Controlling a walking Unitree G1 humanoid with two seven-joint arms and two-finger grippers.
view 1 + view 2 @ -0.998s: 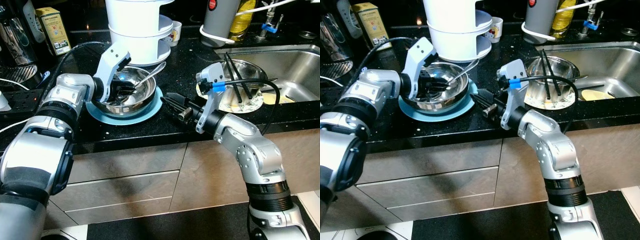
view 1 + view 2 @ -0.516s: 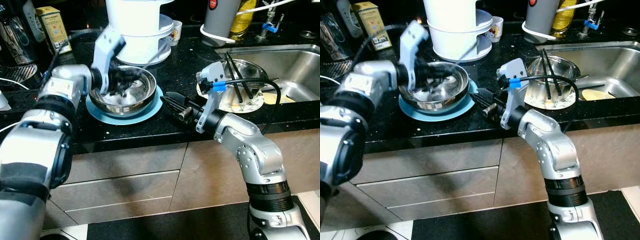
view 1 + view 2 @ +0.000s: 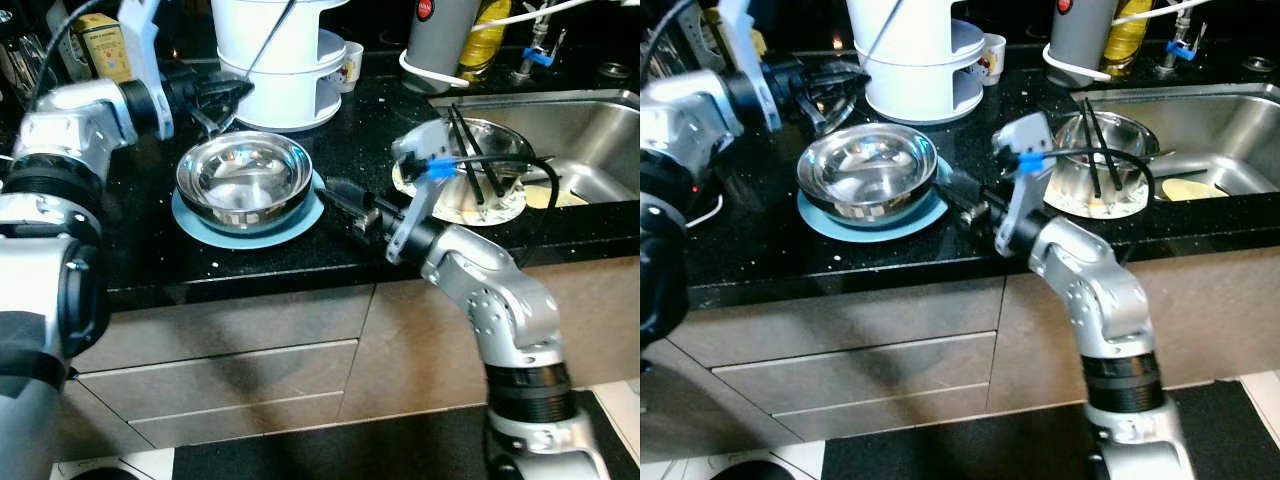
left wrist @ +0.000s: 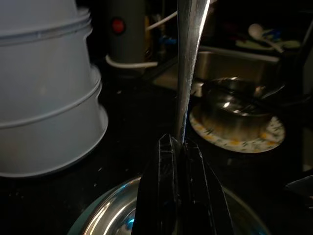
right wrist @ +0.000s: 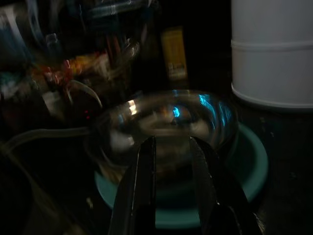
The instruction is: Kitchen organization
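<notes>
Counter: black speckled worktop; sink at robot's right
White stacked containers: back of counter, behind steel bowl
Steel bowl: sits on blue plate, front-centre of counter; nothing in it
2nd steel bowl: on patterned plate at sink edge, black chopsticks leaning in it
Yellow box: far left, behind L arm
Left gripper: raised above and behind steel bowl, in front of white containers; arm bent, reaching across from left
Spoon: pinched at handle by L fingers, closed tight on it; handle runs up and away past white containers. Head views give only a thin slanted line across the containers; L wrist view gives the clamp itself and bowl rim below
Right gripper: low over counter just right of blue plate, forearm angled in from sink side; fingers slightly parted, holding nothing
R wrist view: steel bowl on blue plate dead ahead, between fingers; blurred
</notes>
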